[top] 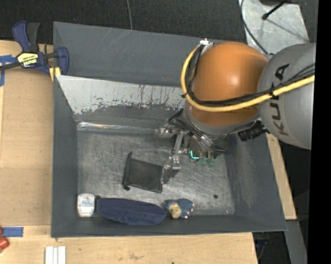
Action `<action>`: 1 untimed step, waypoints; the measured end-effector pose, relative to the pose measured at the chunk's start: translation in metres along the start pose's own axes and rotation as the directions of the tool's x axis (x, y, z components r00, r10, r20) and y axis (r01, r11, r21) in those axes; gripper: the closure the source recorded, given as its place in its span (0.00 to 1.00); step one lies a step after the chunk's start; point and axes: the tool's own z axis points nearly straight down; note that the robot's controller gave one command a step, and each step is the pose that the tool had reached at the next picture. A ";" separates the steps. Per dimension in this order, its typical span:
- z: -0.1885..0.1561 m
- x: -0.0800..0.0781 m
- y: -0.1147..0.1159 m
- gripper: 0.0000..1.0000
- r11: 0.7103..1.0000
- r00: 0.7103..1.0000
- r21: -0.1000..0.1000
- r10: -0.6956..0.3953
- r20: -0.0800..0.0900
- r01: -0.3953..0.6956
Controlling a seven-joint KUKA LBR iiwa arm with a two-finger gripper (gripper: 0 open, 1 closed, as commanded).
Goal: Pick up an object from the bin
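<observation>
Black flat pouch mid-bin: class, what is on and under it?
Nothing lies on the black pouch; the gripper stands at its right edge. It lies flat on the bin floor; anything beneath is covered.

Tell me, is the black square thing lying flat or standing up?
Flat: the black square thing shows its broad face, down on the bin floor.

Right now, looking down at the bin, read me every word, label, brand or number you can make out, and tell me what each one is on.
"KUKA": dark letters running sideways on the grey arm housing, partly crossed by a yellow cable.
Small white thing in the near left corner of the bin: any print on it is too small to read.
No other text can be read.
</observation>
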 end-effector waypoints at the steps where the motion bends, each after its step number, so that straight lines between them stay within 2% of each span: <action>1: 0.104 -0.006 0.000 0.00 1.000 1.000 0.000 -0.019 0.000 0.019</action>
